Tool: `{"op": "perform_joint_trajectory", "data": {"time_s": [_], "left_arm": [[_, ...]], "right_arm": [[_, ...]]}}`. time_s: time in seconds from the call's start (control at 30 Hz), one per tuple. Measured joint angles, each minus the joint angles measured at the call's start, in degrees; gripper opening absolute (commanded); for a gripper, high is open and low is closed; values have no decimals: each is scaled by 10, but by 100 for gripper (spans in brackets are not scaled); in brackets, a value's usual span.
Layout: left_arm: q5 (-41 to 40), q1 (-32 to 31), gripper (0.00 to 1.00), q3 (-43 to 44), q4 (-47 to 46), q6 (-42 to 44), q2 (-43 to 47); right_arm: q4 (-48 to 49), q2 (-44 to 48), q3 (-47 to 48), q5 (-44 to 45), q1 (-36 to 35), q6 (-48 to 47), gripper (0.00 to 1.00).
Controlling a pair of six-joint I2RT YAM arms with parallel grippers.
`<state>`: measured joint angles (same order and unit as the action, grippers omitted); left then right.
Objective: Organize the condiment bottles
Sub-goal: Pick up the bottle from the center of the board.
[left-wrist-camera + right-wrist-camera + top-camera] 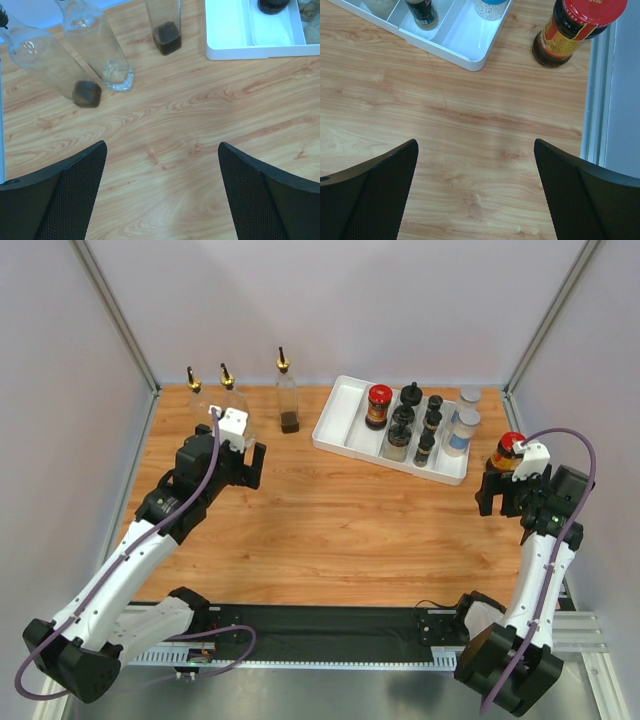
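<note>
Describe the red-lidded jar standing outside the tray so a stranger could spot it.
Find the white divided tray at the back right of the wooden table. Just past its right end, near the table's edge, a red-lidded dark jar stands on bare wood. Its twin sits inside the tray; this one stands outside.

Bottles (288, 405) left of tray (343, 425), jars (402, 426) inside

Bright, even overhead light; soft shadows, focus not sharp throughout.
</note>
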<state>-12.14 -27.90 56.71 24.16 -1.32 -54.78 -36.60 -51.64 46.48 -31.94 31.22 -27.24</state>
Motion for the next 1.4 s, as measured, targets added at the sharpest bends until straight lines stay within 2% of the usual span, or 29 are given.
{"op": "perform_joint_trajectory", "data": {"time_s": [0.5, 0.77, 1.0, 1.4], "left_arm": [[11, 10, 100, -21, -9, -3, 5], [11, 10, 100, -24, -12, -3, -1], [11, 10, 100, -24, -12, -3, -13], [9, 10, 100, -24, -12, -3, -13]], "right_arm": [[2, -34, 2, 18, 1, 0, 100], [3, -104, 73, 65, 1, 5, 100], [36, -233, 168, 108, -2, 32, 100], [59, -425, 303, 200, -53, 59, 100]]}}
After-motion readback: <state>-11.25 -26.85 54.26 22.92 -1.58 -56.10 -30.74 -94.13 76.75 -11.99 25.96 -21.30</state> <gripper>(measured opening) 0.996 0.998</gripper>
